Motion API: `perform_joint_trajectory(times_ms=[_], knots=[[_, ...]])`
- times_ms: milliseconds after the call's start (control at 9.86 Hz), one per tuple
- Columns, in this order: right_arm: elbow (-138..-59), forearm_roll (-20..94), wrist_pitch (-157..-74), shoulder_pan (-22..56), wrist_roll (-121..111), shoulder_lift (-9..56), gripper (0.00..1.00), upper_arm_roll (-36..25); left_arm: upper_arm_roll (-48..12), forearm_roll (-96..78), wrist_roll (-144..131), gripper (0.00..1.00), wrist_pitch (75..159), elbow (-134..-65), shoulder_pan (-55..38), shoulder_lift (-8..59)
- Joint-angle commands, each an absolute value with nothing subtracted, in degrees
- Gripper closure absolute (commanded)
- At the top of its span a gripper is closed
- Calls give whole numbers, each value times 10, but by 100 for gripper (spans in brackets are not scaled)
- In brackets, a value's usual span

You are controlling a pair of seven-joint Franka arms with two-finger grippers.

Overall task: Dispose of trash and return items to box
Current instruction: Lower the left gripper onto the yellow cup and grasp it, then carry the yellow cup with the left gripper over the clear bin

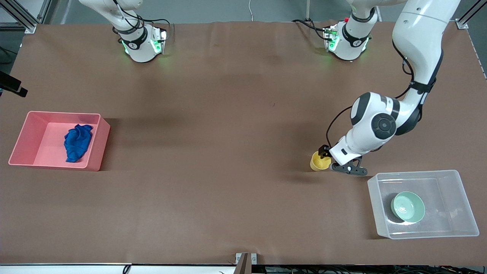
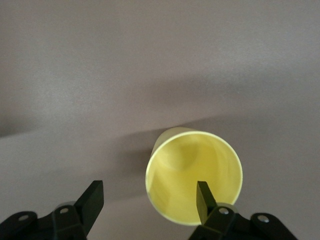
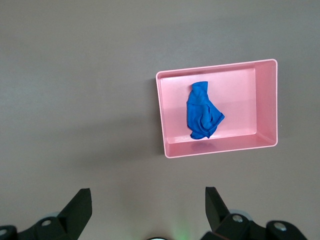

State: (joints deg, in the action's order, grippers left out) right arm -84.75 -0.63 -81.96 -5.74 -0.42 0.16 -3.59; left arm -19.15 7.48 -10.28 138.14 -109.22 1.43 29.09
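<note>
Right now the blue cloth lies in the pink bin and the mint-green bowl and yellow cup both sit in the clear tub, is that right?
Not quite: the yellow cup stands on the table beside the clear tub, at the open left gripper, as the front view shows. The mint-green bowl is in the tub; the blue cloth lies in the pink bin.

- From my console, the table (image 1: 228,114) was spread with a matte brown covering that ran almost edge to edge, faintly creased along its top border.
- Soft, broad shadows lay on the brown surface under even overhead light.
- Aluminium frame struts (image 1: 23,17) stood at the upper corners.
- A pale grey floor (image 1: 266,9) showed past the top edge.
- A white rail (image 1: 114,269) edged the near side, with a small metal bracket (image 1: 245,262) at its middle.
- Dark cables (image 1: 380,270) ran under that near edge.
</note>
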Motion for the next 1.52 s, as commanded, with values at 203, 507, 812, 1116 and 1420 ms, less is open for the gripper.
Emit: perform_joint_trajectory(times_ms=[203,507,812,1116,1420], knots=[[-858,-11,-821,-59,-7,-10,0,-33,-190,117,-146,98,1390,-1073,4,330],[-858,-11,-821,-60,-8,-10,0,-33,-192,117,-144,100,1393,-1071,10,326],[-858,-11,-821,-60,-8,-10,0,-33,-192,109,-134,100,1378,-1049,24,302],[-858,-11,-821,-59,-8,-10,0,-33,-195,107,-110,100,1261,-933,36,302],[-858,-10,-821,-59,-7,-10,0,-33,-194,70,-5,100,1203,-833,96,323]])
